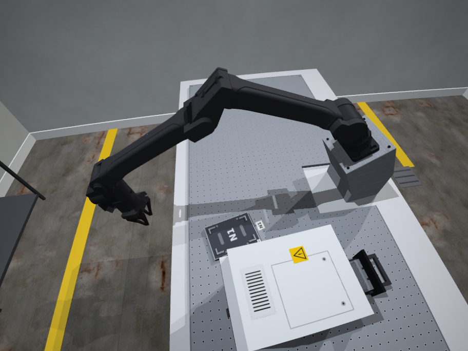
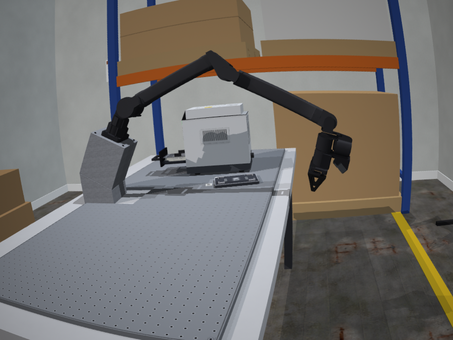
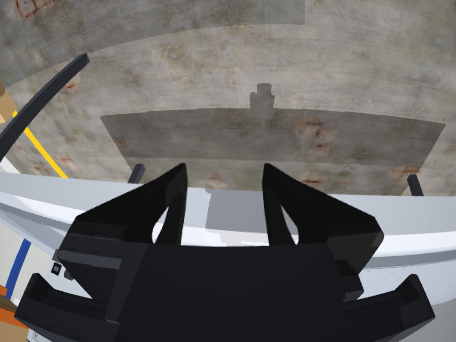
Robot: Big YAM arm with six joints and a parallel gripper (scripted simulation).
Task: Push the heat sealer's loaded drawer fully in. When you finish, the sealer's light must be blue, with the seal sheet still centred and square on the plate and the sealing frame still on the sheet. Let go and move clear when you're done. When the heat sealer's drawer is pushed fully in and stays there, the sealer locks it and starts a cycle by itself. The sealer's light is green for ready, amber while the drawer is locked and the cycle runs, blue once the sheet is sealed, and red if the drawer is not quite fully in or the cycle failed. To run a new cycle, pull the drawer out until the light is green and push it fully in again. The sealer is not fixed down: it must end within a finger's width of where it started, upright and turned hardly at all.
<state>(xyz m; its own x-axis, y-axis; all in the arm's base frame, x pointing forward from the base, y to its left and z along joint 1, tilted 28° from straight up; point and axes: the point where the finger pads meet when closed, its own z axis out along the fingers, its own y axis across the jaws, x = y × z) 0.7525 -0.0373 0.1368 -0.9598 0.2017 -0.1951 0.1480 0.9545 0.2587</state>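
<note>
Overhead, side and wrist views of the cell. The arm (image 1: 264, 98) reaches from its grey pedestal (image 1: 382, 172) across the perforated worktop (image 1: 241, 151) and out past its long edge, so the pincer (image 1: 140, 216) hangs over the floor beside a yellow floor line (image 1: 75, 249), fingers partly spread and gripping nothing. The white heat sealer (image 1: 298, 287) stands on the worktop well apart from the pincer. Its black drawer (image 1: 372, 272) projects from the side facing away from the pincer, so the sealer's body lies between the two. A dark plate marked N1 (image 1: 231, 234) lies just beside the sealer's near corner. Behind, a blue and orange shelf rack (image 2: 397, 54) carries cardboard boxes (image 2: 183, 33).
</note>
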